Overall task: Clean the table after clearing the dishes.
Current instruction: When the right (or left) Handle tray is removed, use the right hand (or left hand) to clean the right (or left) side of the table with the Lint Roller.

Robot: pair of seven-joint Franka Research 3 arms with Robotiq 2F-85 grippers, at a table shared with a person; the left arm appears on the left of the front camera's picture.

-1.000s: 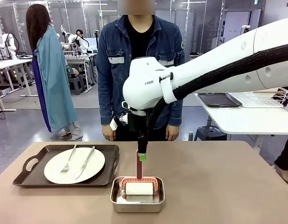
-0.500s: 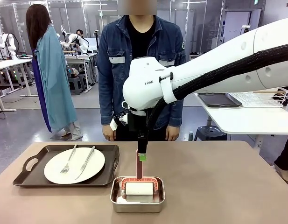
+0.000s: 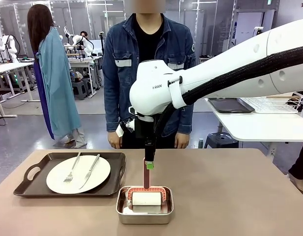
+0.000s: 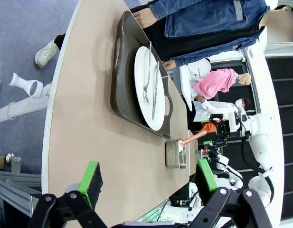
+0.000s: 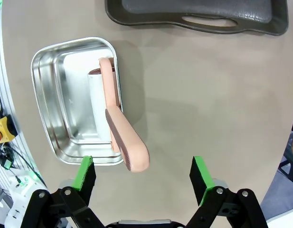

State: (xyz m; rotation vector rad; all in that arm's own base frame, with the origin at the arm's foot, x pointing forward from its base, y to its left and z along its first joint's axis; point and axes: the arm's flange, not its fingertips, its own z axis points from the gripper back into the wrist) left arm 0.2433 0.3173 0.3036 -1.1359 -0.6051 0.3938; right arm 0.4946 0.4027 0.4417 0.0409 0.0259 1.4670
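Right pincer (image 5: 142,171) is hanging released around the roller handle (image 5: 122,135) at the counter's (image 3: 230,196) near edge. With the handle sitting roughly centred, closing shouldn't knock it aside. The plate (image 3: 58,179) is waiting near the left edge.

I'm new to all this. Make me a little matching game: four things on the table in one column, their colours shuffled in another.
Things:
1. plate
2. tray
3. pan
4. roller handle

Colours:
A. pink
B. shiny steel
C. white
D. dark brown

Pairs: 1-C, 2-D, 3-B, 4-A
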